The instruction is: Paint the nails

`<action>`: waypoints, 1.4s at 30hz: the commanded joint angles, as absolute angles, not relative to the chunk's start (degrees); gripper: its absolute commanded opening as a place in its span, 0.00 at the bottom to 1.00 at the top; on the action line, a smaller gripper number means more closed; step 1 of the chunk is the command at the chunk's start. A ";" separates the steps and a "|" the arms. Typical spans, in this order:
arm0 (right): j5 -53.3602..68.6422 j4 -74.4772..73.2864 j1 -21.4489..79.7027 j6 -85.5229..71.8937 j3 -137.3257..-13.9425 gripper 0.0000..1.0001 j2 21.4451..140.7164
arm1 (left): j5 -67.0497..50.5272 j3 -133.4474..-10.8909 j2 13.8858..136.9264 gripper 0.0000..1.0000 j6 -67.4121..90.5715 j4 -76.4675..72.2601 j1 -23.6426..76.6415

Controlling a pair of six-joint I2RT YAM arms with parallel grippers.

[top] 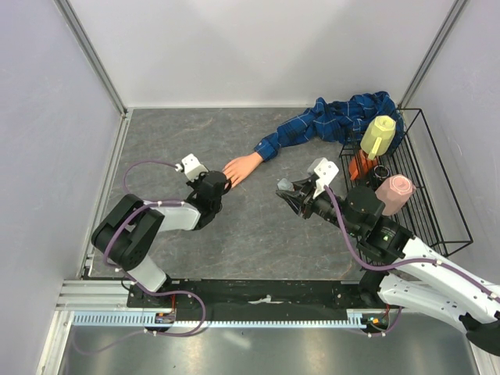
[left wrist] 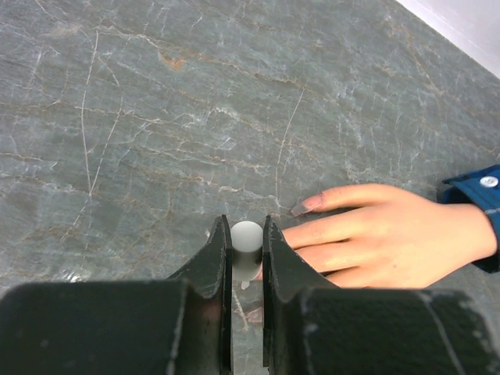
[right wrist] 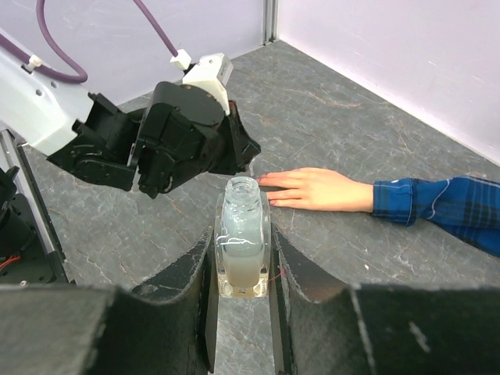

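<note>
a small round white cap point(left wrist: 247, 236) is clamped between the fingers of the left gripper point(left wrist: 245, 226), with a blurred stem seen below it between the jaws. the cap is held low over the grey marbled table point(top: 258, 234), just beside the fingertips of the peach mannequin hand point(left wrist: 383, 238), which is laid flat, palm down. the hand is joined to a blue plaid sleeve point(top: 328, 125) that runs toward the far right corner. the nails point(left wrist: 301, 208) are found at the ends of the fingers, which are pointed toward the left gripper; one nail is seen clearly in the left wrist view, and it is shown greyish against the skin tone. the others are partly hidden behind the gripper finger.

a small clear glass bottle point(right wrist: 242, 258) is gripped upright between the fingers of the right gripper point(right wrist: 242, 234). its neck is left open and it is filled with a whitish liquid. it is held well apart from the mannequin hand, nearer the arm bases. any print on the glass cannot be made out.

at the right edge a black wire basket point(top: 447, 228) is placed, and a yellow object point(top: 378, 134) and a pink object point(top: 393, 191) are kept in it.
</note>
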State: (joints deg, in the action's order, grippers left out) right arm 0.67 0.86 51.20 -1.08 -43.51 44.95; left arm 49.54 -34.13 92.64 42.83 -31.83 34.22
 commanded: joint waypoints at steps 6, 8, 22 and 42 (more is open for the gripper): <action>1.85 4.57 50.89 -0.61 -43.15 0.00 45.00 | 50.81 -39.55 94.39 0.02 51.15 -26.72 31.64; 1.85 4.57 50.89 -0.61 -43.07 0.00 44.74 | 49.84 -39.72 94.92 0.02 52.99 -25.23 30.94; 2.55 5.01 50.71 -0.79 -42.71 0.00 45.26 | 45.79 -41.22 96.07 0.02 57.74 -20.30 29.71; 3.43 5.54 50.62 -1.05 -42.19 0.00 45.35 | 45.44 -41.75 97.03 0.02 56.78 -21.80 29.62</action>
